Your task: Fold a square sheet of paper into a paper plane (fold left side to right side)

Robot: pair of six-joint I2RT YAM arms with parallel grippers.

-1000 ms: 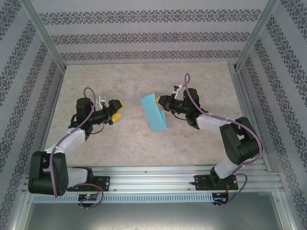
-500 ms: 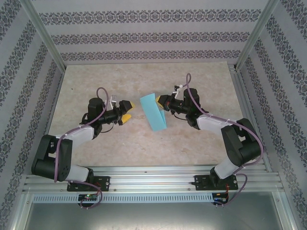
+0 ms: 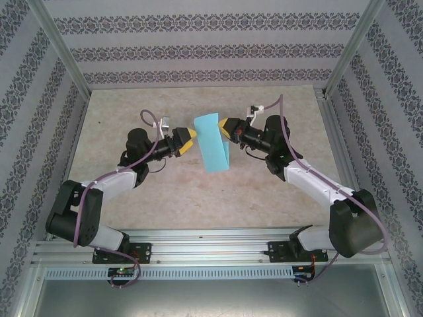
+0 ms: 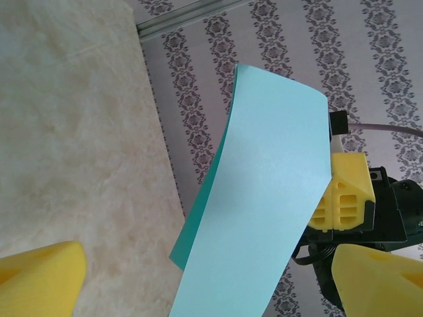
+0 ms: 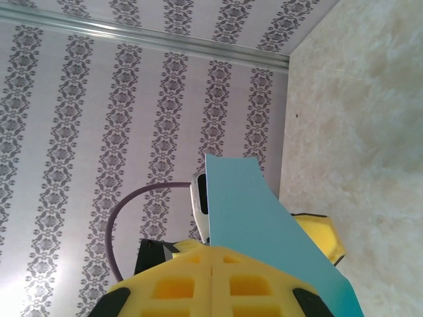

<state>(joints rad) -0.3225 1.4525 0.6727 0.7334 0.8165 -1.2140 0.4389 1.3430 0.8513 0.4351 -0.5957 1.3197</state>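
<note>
Right gripper (image 3: 227, 129) is clamped on the right edge of the square sheet of paper (image 3: 213, 144), holding it off the table (image 3: 132, 105), mid-workspace. Left gripper (image 3: 188, 140) has its jaws wide apart just beside the left edge, gripping nothing. Sheet looks doubled over; no dart shape, so most folds likely remain.
</note>
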